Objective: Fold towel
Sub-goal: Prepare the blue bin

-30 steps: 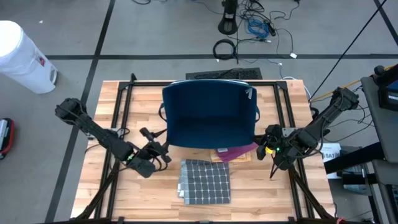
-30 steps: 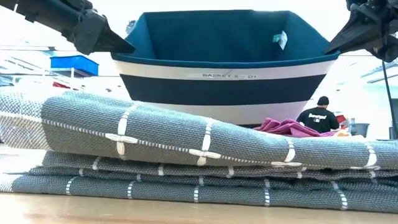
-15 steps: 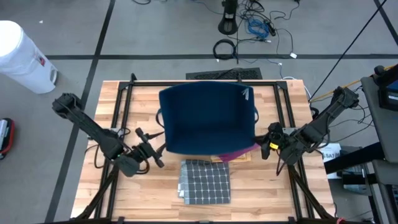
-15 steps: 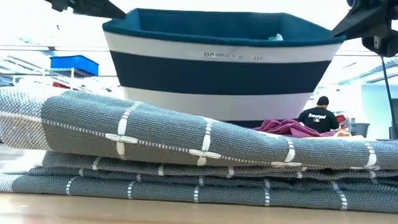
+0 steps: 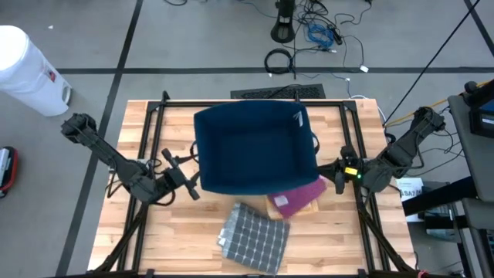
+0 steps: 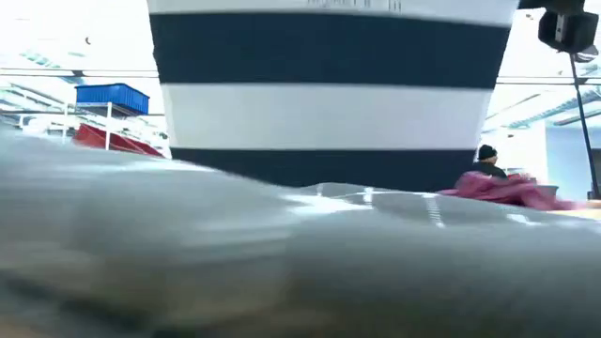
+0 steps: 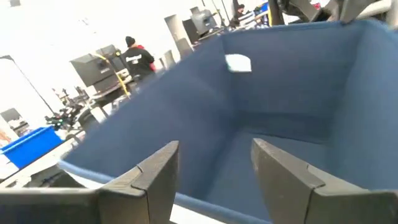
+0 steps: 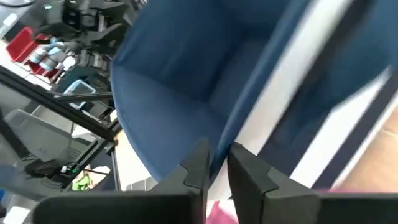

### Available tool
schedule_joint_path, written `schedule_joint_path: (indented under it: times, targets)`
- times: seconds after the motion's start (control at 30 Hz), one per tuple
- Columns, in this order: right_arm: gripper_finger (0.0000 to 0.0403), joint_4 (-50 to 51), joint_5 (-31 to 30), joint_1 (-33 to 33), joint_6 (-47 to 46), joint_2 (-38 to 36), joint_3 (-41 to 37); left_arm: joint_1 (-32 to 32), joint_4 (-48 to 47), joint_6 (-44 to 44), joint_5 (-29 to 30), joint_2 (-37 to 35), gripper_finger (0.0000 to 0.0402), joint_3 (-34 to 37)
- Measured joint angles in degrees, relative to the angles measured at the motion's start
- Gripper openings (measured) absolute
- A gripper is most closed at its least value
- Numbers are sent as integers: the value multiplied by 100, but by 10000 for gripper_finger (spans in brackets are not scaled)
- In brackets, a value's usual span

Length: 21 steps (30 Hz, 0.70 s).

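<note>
The blue basket (image 5: 253,148) fills the table's (image 5: 147,239) middle between the 2 arms, blocking passage there; the front corners beside the folded towel (image 5: 253,238) are bare.

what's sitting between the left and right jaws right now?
In the high view, the blue basket spans the stretch between the left gripper and the right gripper. The grey folded towel and a magenta cloth lie nearer the table's front edge, outside that line.

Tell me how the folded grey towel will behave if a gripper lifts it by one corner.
The towel is woven cloth folded in layers, so it will likely droop and unfold. It probably weighs little: it sits askew beside the blue basket, as if easily nudged. It shouldn't roll.
</note>
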<state>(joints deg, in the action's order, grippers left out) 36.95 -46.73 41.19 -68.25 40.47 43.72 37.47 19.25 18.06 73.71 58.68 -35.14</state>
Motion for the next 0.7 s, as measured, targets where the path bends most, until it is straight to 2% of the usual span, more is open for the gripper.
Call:
schedule_joint_path:
  times: [0.23, 0.43, 0.6, 0.7]
  targets:
    - [76, 241, -17, -202, 602, 7, 442, -289, -7, 248, -93, -266, 204, 0]
    - [94, 347, 1, -356, 1269, -11, 483, -398, 29, 485, -107, -321, 204, 0]
    - [119, 429, 56, -353, 1983, -111, 483, -326, 480, 795, -135, -382, 204, -1]
    - [139, 258, 441, -247, 2284, -179, 481, -168, 898, 1070, -470, -459, 204, 0]
